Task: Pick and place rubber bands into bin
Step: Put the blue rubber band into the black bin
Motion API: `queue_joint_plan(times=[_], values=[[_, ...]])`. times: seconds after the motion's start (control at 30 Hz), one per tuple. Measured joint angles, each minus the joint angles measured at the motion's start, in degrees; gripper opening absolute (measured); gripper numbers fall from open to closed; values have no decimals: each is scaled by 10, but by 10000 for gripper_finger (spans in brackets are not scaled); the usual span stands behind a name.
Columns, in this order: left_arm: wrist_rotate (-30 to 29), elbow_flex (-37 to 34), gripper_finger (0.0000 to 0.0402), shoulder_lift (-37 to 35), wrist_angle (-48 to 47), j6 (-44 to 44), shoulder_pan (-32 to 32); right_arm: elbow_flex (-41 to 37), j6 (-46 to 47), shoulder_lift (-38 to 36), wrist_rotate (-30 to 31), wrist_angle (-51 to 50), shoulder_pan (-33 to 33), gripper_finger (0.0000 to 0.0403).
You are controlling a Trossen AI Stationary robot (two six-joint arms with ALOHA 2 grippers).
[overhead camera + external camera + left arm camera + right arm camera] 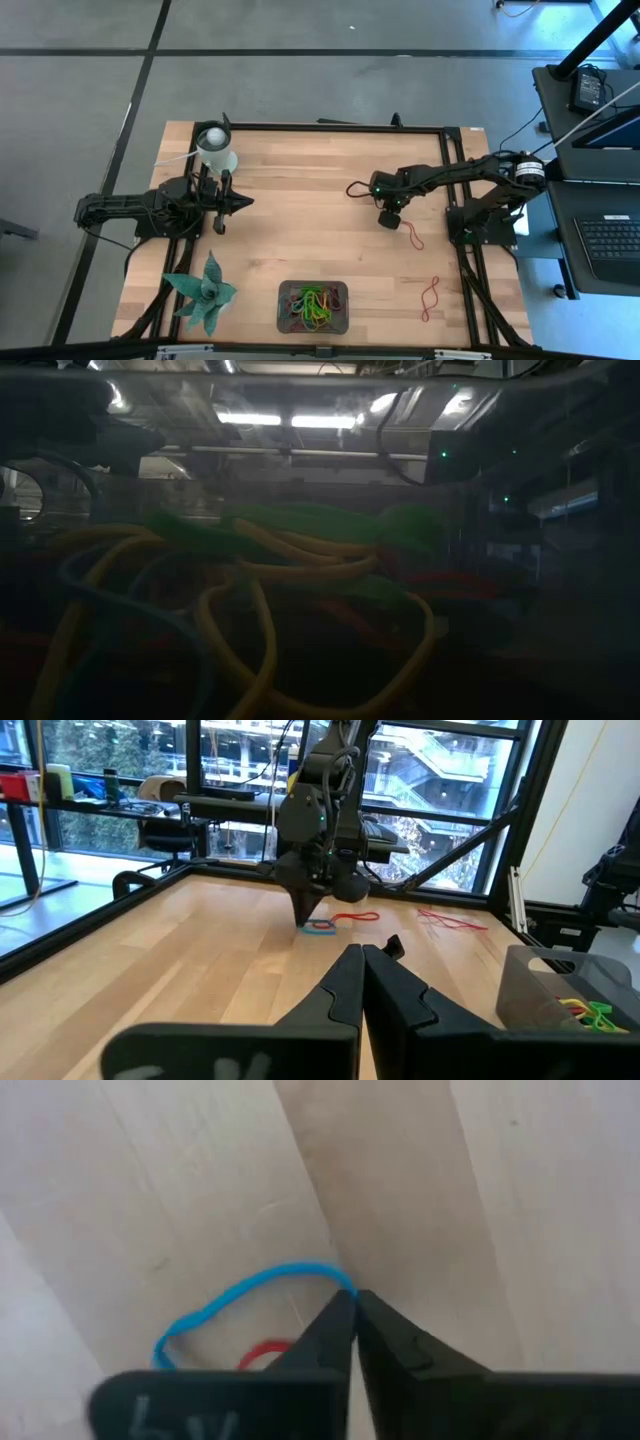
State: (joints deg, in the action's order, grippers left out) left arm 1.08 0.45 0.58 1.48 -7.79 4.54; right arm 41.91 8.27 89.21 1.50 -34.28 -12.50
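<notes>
A blue rubber band (240,1295) lies flat on the wooden table; it also shows in the left wrist view (320,927). My right gripper (353,1295) stands over it at mid-table (388,216), pointing down, shut on its edge. A red band (265,1350) lies close beside it. More red bands lie at the right (413,236) and near right (430,298). The dark grey bin (313,306) at the near edge holds several coloured bands (260,570). My left gripper (362,955) is shut and empty at the left (235,200). My right gripper pinches the blue band's edge (335,1272) between its two fingertips, one strand of the loop. The fingers come from above, pointing down. The rest of the loop lies slack on the table.
A white cup (215,150) stands at the far left, just beyond my left gripper. A green spiky plant-like toy (205,295) lies at the near left. A black frame (455,200) rims the table.
</notes>
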Motion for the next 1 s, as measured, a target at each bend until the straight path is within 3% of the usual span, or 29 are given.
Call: queue_joint_plan(times=[0.17,0.37,0.67,0.83,1.0], values=[[0,0,1,0,0,0,0,5,8,-15,-27,-24,1,7],[0,0,1,0,0,0,0,36,74,-88,-19,-100,16,3],[0,0,1,0,0,0,0,117,259,-214,-12,-173,110,2],[0,0,1,0,0,0,0,215,347,-202,71,-178,201,1],[0,0,1,0,0,0,0,345,389,-116,146,-179,284,0]])
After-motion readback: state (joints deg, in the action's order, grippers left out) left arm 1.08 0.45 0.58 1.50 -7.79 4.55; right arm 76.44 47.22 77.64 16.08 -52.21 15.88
